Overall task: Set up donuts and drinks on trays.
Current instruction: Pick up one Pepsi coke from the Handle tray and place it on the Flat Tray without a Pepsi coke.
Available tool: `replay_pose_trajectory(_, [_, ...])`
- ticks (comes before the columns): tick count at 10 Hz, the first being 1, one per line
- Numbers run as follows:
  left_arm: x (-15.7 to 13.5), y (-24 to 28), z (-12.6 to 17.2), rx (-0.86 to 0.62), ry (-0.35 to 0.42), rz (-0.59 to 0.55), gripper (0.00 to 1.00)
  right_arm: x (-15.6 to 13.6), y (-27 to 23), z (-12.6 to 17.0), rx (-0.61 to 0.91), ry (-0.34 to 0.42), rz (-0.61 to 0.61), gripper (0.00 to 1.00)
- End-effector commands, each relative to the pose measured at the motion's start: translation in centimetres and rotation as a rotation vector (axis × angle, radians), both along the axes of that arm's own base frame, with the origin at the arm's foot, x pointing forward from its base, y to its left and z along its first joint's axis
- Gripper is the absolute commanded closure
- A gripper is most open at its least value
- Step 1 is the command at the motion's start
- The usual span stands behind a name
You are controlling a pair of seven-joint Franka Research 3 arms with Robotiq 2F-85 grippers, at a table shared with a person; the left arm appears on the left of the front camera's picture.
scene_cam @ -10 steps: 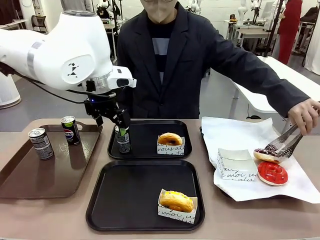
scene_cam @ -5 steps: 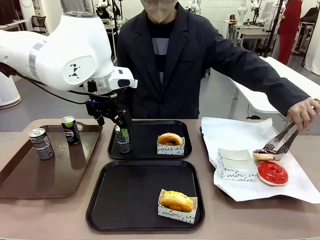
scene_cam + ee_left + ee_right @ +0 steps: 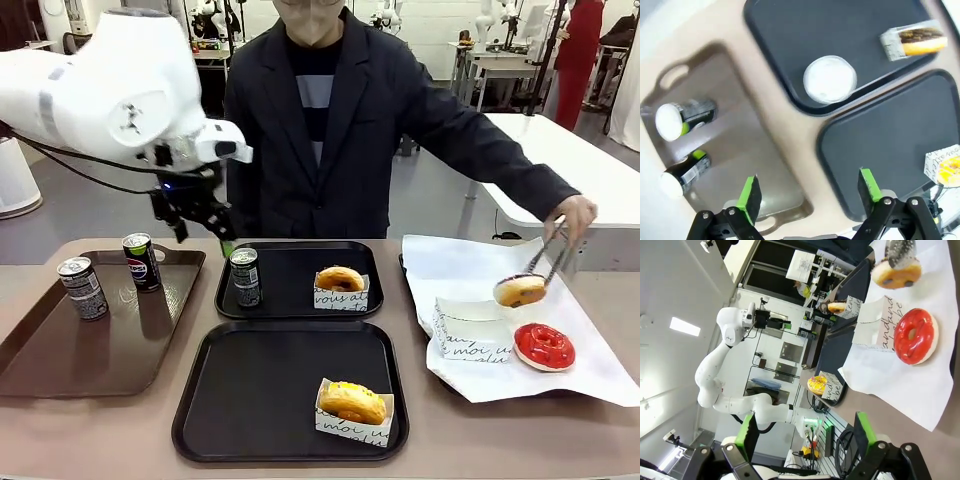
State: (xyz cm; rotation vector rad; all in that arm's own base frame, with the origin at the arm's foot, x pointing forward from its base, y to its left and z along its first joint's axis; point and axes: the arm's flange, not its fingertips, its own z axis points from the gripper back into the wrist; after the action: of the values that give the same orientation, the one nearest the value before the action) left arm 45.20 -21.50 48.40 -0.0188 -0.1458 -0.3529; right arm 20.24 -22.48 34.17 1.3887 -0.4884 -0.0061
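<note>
My left gripper (image 3: 205, 232) hangs open above the table, up and left of a black-and-white can (image 3: 245, 277) that stands alone on the far black tray (image 3: 290, 262). In the left wrist view the open left gripper (image 3: 809, 192) looks down on that can's silver top (image 3: 830, 79). A boxed glazed donut (image 3: 341, 283) shares the far tray. The near black tray (image 3: 260, 390) holds a boxed yellow-iced donut (image 3: 354, 404). The person's tongs hold a chocolate-topped donut (image 3: 520, 291) over the white paper, near an empty white box (image 3: 470, 328). My right gripper (image 3: 805, 439) is open and holds nothing.
A brown tray (image 3: 100, 350) at the left carries a patterned can (image 3: 82, 287) and a Pepsi can (image 3: 141, 261). A red-iced donut (image 3: 544, 346) lies on white paper (image 3: 470, 265) at the right. The person stands at the far edge, one arm reaching over the paper.
My left gripper has risen up and to the left, away from the can on the far tray. The person has lifted the chocolate-topped donut off the paper with the tongs.
</note>
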Motion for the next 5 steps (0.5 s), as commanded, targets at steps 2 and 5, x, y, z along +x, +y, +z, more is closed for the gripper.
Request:
replay_pose_trajectory(2, [3.2, 9.2, -1.1, -0.099, 0.074, 0.175, 0.00, -0.2, 0.1, 0.0, 0.004, -0.016, 0.003, 0.00])
replay_pose_trajectory(5, [4.7, 12.7, -3.1, -0.103, 0.086, 0.357, 0.00, -0.2, 0.1, 0.0, 0.004, -0.016, 0.003, 0.00])
